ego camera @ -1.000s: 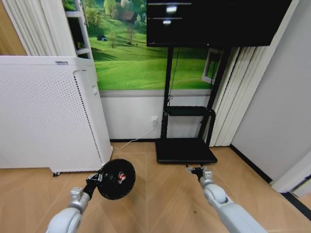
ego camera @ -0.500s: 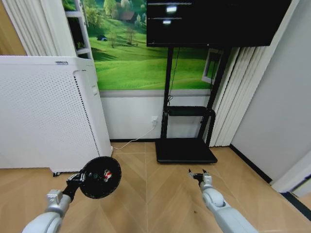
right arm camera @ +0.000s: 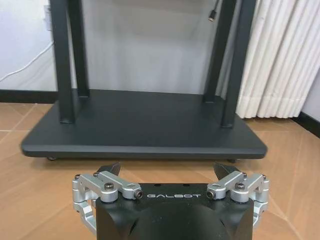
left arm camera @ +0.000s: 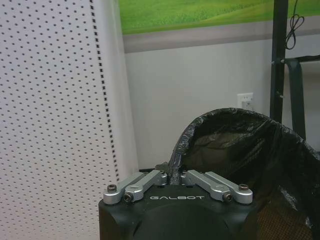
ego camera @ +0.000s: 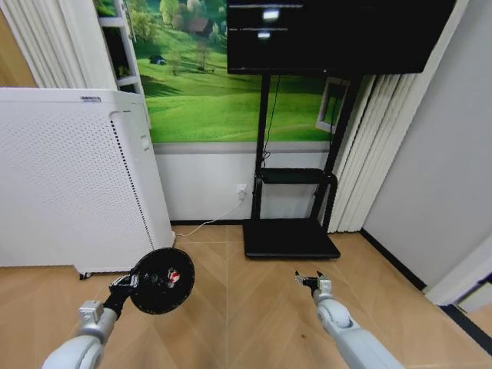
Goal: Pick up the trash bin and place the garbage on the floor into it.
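**One gripper raised and one low over the floor, bin held by the left**

Look first at the left gripper (ego camera: 123,286), low on the robot's left side in the head view. You will see it clamped on the rim of the trash bin (ego camera: 161,280), which it carries clear of the floor (ego camera: 246,323) with its round opening tilted toward the head camera. Small items, one of them red (ego camera: 174,277), lie inside the bin.

In the left wrist view, check the left gripper (left arm camera: 175,176): its fingers are closed together on the edge of the black liner bag (left arm camera: 250,150) that wraps the bin's rim. The white perforated appliance (left arm camera: 50,115) stands just beside it.

The right gripper (ego camera: 310,280) is low over the floor on the robot's right, spread wide and holding nothing. In the right wrist view it (right arm camera: 167,170) points at the black TV stand base (right arm camera: 145,127), near but not touching it.
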